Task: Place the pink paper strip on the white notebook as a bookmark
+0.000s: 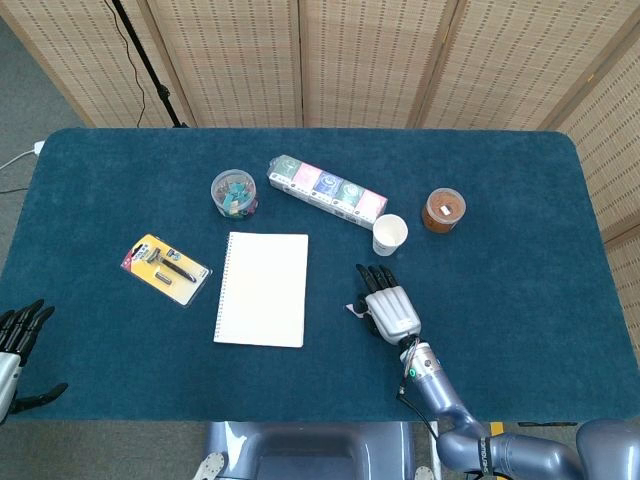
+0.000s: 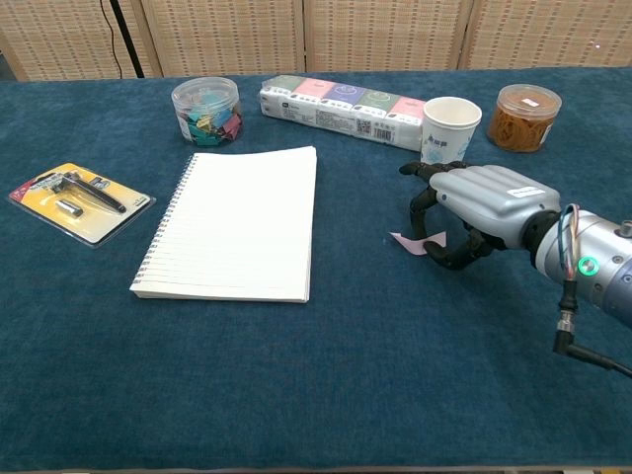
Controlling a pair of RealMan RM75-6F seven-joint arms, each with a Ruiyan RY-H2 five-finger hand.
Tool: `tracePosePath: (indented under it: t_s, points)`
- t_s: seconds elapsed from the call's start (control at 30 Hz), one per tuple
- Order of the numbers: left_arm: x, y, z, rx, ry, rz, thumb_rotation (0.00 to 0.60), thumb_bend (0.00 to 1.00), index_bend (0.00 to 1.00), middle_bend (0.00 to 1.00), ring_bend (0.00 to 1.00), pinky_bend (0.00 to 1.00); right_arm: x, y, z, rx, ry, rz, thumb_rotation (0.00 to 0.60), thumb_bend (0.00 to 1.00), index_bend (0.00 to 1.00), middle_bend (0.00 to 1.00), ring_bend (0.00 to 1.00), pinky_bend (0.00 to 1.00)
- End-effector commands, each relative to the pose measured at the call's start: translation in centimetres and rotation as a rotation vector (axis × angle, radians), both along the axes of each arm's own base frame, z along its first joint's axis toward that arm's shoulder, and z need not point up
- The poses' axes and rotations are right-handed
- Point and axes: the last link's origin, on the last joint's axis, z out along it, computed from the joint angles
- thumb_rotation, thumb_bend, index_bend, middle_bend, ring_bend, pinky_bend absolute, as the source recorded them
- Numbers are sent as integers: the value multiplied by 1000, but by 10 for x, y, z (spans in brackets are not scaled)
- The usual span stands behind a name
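Barely begun: right robot hand (image 2: 474, 202) arches over the pink paper strip (image 2: 413, 241), grip uncertain; white notebook (image 2: 237, 222) bare, left robot hand (image 1: 18, 345) released.

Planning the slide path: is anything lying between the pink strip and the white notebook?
Nothing visible does. Only bare blue cloth separates the pink strip, under the right hand, from the notebook. The paper cup stands farther back, off that line.
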Motion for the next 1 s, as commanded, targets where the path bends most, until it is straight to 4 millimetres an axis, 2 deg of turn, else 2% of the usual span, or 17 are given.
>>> tracePosePath:
  t_s: [0.03, 0.47, 0.6, 1.0]
  points:
    - [0, 0, 0, -1, -1, 0, 600, 15, 0, 0, 0, 0, 1, 0, 1, -3, -4, 6, 600, 577, 566, 0, 0, 0]
    - [0, 0, 1, -3, -5, -1, 600, 15, 0, 0, 0, 0, 11, 1, 7, -32, -20, 50, 600, 577, 585, 0, 0, 0]
    - [-1, 1, 1, -3, -5, 3, 600, 15, 0, 0, 0, 0, 26, -4, 10, -76, -13, 145, 600, 577, 588, 0, 0, 0]
    - [-3, 6, 2, -8, -15, 27, 600, 15, 0, 0, 0, 0, 70, -19, 5, -94, 4, 245, 600, 578, 593, 0, 0, 0]
